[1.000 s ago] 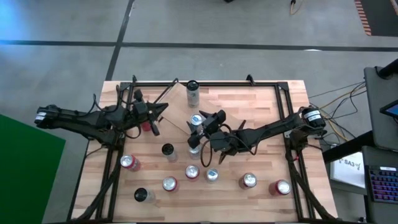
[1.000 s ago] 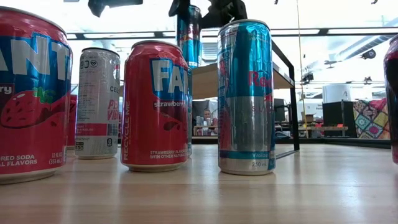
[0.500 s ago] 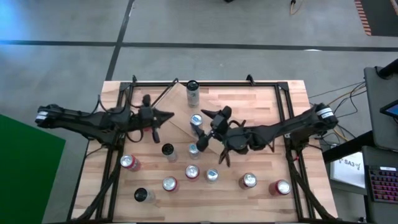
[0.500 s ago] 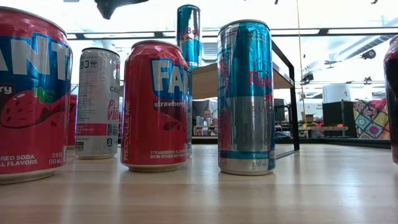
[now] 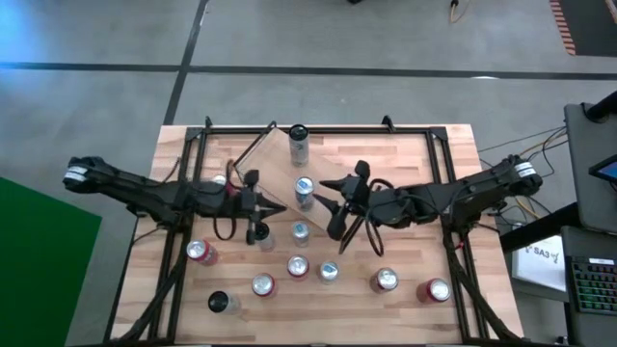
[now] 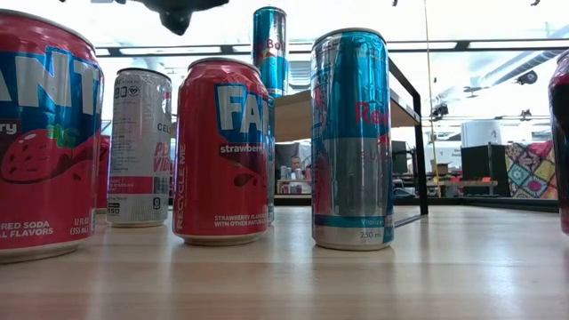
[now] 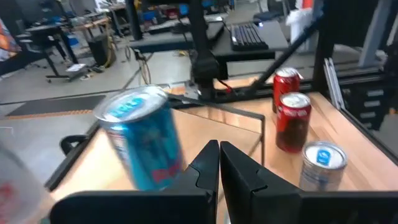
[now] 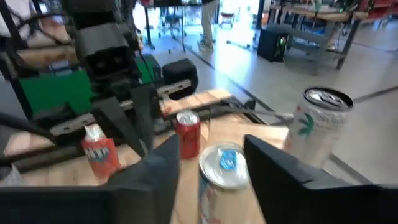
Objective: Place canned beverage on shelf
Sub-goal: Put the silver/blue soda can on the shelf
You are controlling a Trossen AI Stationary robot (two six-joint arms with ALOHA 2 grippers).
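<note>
A blue canned beverage [image 5: 304, 190] stands upright on its base on the light-wood shelf [image 5: 282, 169], seen raised in the low view [image 6: 269, 49]. A white can [image 5: 298, 143] stands at the shelf's far end. My right gripper [image 5: 326, 204] hovers just right of the blue can, open, fingers pointing left. In its wrist view the can's top [image 8: 224, 163] shows past the gap between the fingers [image 8: 211, 146], untouched. My left gripper [image 5: 280, 207] is shut and empty beside the shelf's near left corner, the blue can [image 7: 146, 146] just ahead of its fingertips [image 7: 219, 168].
Several red, blue and pale cans stand along the table's near half, among them a blue one [image 5: 300, 231], a dark-topped one [image 5: 258, 233] and red ones [image 5: 201, 253] [image 5: 386, 280]. A red can [image 5: 227, 188] stands under the left arm. Black frame rails [image 5: 443, 173] border the table.
My right gripper has partly closed beside the blue can, which stays upright on the shelf, and has drawn back up and toward the table's right edge. My left gripper, still shut, has moved right and nearer, toward the shelf's near corner.
</note>
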